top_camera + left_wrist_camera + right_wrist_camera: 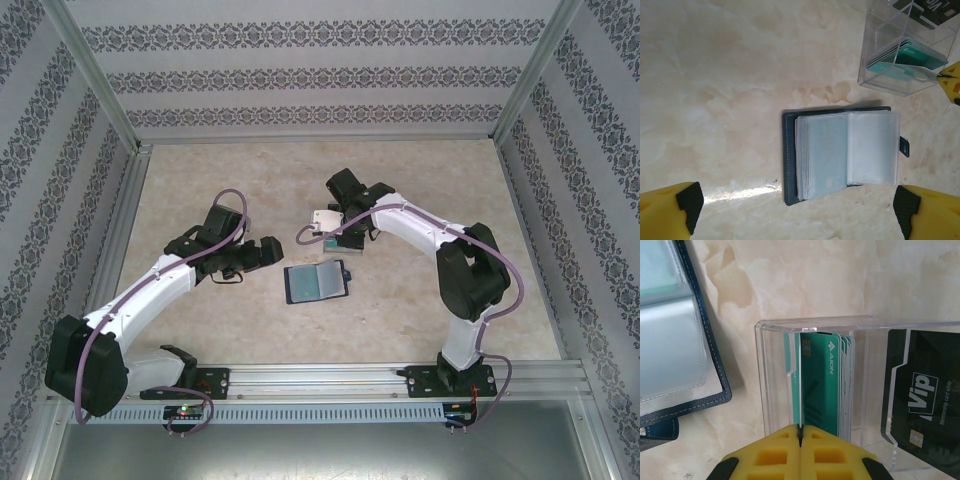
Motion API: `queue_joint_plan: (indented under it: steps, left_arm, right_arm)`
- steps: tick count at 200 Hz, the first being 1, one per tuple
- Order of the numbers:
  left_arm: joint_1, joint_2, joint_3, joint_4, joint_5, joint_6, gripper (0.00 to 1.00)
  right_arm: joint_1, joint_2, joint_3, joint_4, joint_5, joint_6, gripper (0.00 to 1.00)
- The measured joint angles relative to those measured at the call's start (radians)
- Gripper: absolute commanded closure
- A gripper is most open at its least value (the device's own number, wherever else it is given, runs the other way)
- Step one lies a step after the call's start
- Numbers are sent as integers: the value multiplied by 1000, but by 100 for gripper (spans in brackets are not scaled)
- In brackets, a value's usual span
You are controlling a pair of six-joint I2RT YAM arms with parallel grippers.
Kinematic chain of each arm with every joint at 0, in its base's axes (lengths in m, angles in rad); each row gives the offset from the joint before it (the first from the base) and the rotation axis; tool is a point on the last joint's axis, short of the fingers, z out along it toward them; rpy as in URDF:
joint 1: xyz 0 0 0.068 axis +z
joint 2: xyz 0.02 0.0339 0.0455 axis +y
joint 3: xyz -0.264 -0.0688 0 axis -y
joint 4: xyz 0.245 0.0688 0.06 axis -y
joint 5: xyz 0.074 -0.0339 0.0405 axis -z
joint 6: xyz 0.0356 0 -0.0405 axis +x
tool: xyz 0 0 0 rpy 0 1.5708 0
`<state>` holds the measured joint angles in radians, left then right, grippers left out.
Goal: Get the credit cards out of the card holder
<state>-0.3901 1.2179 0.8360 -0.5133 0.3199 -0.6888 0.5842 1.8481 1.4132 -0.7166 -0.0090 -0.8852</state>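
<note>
Lying open, the card holder (840, 150) sits under the left gripper (797, 207), spread wide and empty; the right gripper (800, 432), pressed shut, fronts a clear box (815, 322) holding teal cards (822, 385).

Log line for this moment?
left gripper open beside card holder | right gripper shut at clear box | teal cards in box

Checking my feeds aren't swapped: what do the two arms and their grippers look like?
The left arm and right arm have white links, black joints and a lilac cable looping alongside. On the left gripper the fingers are yellow with black pads; on the right gripper they are yellow with moulded square recesses.
</note>
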Motion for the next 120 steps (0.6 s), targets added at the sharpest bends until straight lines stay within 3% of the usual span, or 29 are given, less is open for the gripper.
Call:
queue_joint_plan:
  steps: [72, 120]
  left_arm:
    - [6, -14, -8, -6, 0, 0, 1]
    - [6, -18, -16, -10, 0, 0, 1]
  right_arm:
    - [0, 14, -16, 29, -6, 25, 86]
    - [0, 25, -16, 34, -6, 26, 86]
